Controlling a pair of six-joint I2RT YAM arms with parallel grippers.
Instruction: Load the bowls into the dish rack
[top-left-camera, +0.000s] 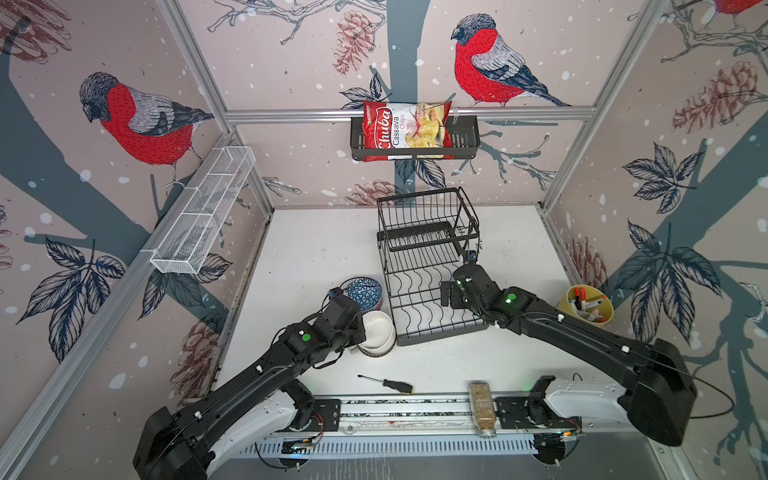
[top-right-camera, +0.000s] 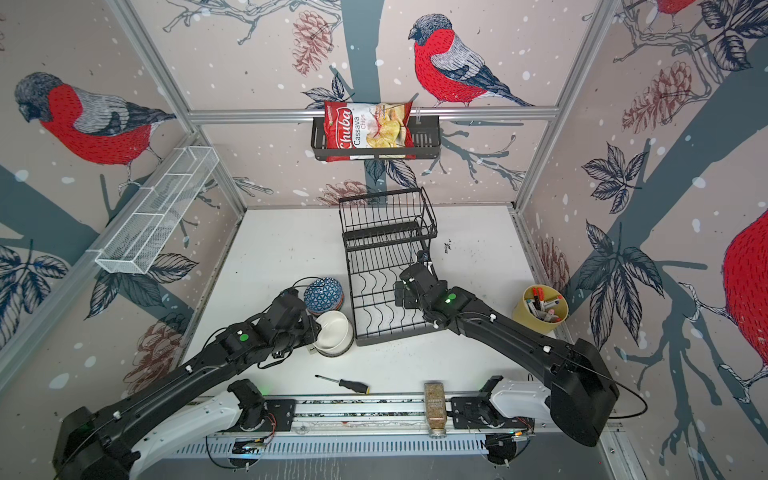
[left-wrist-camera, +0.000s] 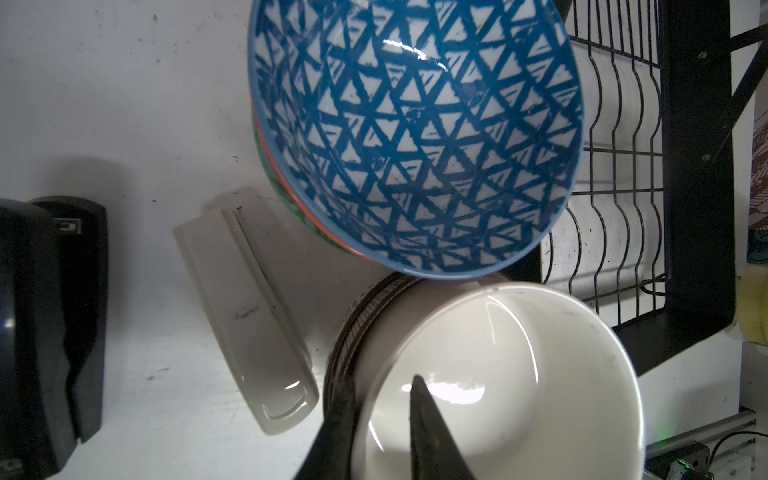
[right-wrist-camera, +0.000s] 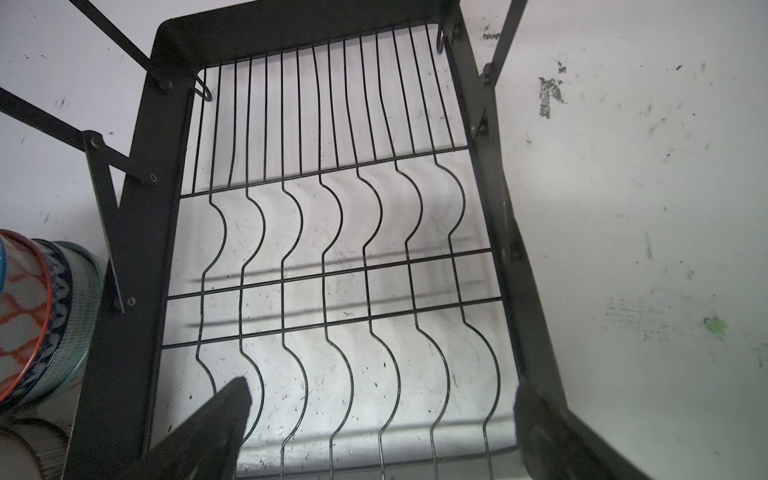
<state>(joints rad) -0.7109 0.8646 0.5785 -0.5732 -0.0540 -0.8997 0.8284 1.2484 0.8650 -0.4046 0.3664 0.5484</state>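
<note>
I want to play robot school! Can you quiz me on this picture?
1. True or false: the rack already holds a bowl.
2. Which bowl's rim sits between the fingers of the left claw? A) white bowl B) blue bowl
3. Fill in: the right claw, over the rack, is ___ (open or shut).

Key: 1 false; 2 A; 3 open.
</note>
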